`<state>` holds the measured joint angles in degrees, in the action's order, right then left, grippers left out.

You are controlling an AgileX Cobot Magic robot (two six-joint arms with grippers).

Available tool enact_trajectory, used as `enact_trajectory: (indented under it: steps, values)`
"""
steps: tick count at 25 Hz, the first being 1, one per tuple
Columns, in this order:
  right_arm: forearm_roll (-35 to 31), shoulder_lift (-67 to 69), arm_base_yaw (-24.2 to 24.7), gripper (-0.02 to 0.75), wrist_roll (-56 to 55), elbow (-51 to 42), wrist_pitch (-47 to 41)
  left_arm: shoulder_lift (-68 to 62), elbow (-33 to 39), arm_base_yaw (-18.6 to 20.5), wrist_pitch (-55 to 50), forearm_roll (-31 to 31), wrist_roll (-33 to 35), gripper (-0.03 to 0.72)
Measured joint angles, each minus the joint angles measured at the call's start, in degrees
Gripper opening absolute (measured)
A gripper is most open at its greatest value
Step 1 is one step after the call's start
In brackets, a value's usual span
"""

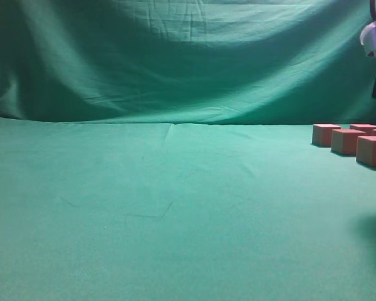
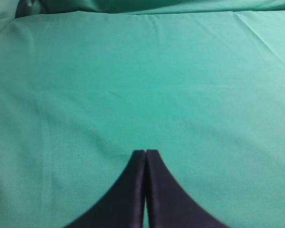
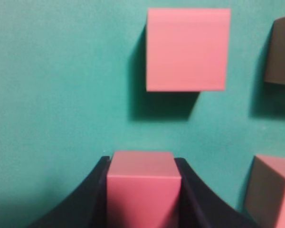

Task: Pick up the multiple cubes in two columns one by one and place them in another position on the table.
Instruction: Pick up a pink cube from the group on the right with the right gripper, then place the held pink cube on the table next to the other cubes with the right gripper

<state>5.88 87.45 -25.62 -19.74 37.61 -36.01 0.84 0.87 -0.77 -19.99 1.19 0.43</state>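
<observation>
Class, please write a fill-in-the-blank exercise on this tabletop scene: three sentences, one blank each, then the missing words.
1. The table is covered with a ____ cloth.
2. In the right wrist view, a cube sits ____ the two fingers of the right hand.
3. The fingers of the left hand are pressed ____, with no cube there.

Missing words: green; between; together

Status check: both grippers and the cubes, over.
Left gripper shut, empty, over bare table. Right gripper fingers flank one cube; grip not confirmed. Nearest other cube ahead, apart. Nothing in the way.
</observation>
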Motion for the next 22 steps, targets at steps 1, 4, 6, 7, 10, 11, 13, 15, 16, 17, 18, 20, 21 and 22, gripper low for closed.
enact_trajectory:
  steps: [1, 4, 6, 7, 10, 11, 13, 15, 16, 17, 18, 20, 21, 22]
  values:
    - [0.0, 0.1, 0.0, 0.265, 0.4, 1.0, -1.2, 0.0, 0.0, 0.0, 0.0, 0.0, 0.0, 0.000]
    - [0.0, 0.1, 0.0, 0.265, 3.1, 5.7, -5.9, 0.0, 0.0, 0.0, 0.0, 0.0, 0.0, 0.000]
    - [-0.4, 0.2, 0.0, 0.265, 7.8, 10.2, -9.0, 0.0, 0.0, 0.0, 0.0, 0.0, 0.0, 0.000]
    - [-0.9, 0.2, 0.0, 0.265, 10.3, 12.9, -10.2, 0.0, 0.0, 0.0, 0.0, 0.0, 0.0, 0.000]
    - [-2.9, 0.3, 0.0, 0.265, 20.8, 20.7, -11.8, 0.0, 0.0, 0.0, 0.0, 0.0, 0.0, 0.000]
    - [-4.0, 0.4, 0.0, 0.265, 23.7, 23.2, -12.1, 0.0, 0.0, 0.0, 0.0, 0.0, 0.0, 0.000]
    - [-6.2, 1.4, 0.0, 0.265, 29.5, 27.8, -12.3, 0.0, 0.0, 0.0, 0.0, 0.0, 0.0, 0.000]
    - [-8.0, 3.5, 0.0, 0.265, 32.4, 32.7, -13.8, 0.0, 0.0, 0.0, 0.0, 0.0, 0.0, 0.000]
    - [-8.6, 5.1, 0.0, 0.265, 33.2, 35.2, -14.9, 0.0, 0.0, 0.0, 0.0, 0.0, 0.0, 0.000]
    - [-9.0, 6.6, 0.0, 0.265, 34.6, 37.3, -16.3, 0.0, 0.0, 0.0, 0.0, 0.0, 0.0, 0.000]
    - [-9.5, 8.6, 0.0, 0.265, 36.2, 39.8, -17.9, 0.0, 0.0, 0.0, 0.0, 0.0, 0.0, 0.000]
    - [-11.2, 12.9, 0.0, 0.265, 41.6, 44.1, -21.0, 0.0, 0.0, 0.0, 0.0, 0.0, 0.0, 0.000]
    - [-12.4, 14.7, 0.0, 0.265, 43.6, 46.3, -22.3, 0.0, 0.0, 0.0, 0.0, 0.0, 0.0, 0.000]
    - [-13.5, 16.7, -0.1, 0.265, 45.4, 48.4, -23.3, 0.0, 0.0, 0.0, 0.0, 0.0, 0.0, 0.000]
